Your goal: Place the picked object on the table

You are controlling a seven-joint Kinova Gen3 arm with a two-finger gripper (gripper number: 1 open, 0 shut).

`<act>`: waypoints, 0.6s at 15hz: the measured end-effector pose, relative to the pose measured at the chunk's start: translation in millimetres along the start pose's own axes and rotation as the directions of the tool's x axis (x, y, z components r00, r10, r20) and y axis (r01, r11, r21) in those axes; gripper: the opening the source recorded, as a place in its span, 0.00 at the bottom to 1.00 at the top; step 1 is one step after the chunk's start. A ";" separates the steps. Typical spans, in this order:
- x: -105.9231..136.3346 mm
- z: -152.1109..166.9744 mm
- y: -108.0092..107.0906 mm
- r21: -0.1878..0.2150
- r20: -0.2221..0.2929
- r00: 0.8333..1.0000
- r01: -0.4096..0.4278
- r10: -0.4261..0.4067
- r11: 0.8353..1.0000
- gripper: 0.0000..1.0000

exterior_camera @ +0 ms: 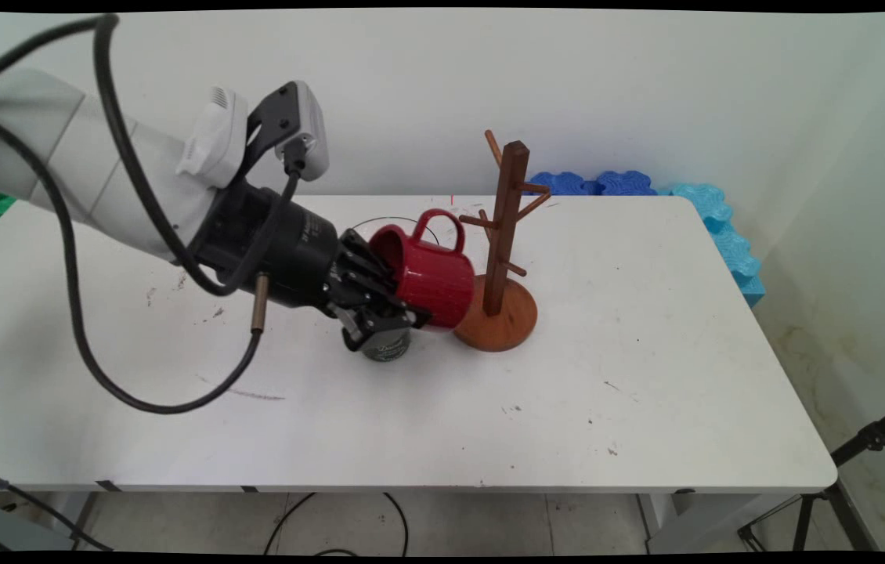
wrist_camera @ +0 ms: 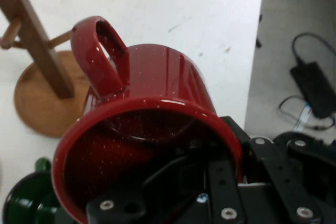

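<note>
Gripper (exterior_camera: 388, 309): clamped on the rim of the red mug (exterior_camera: 431, 274), one finger inside, one outside; mug tipped sideways, handle up.
Mug's place: held off the tabletop (exterior_camera: 646, 352), mid-table toward the far edge, just beside the wooden mug tree (exterior_camera: 503, 251).
Below: dark green mug (exterior_camera: 386, 345) under the gripper.
Handling: keep the grip firm; a rim pinch may let it swivel.

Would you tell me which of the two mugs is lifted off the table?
The red speckled mug, tipped sideways in the gripper; the dark green mug stands on the table beneath it.
</note>
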 end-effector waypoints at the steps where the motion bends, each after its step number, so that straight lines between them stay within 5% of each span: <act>1: 2.5 -1.5 -0.6 0.011 0.026 1.000 -0.006 0.006 1.000 0.00; 9: 10.7 0.5 2.7 0.049 0.234 0.972 -0.047 0.034 0.998 0.00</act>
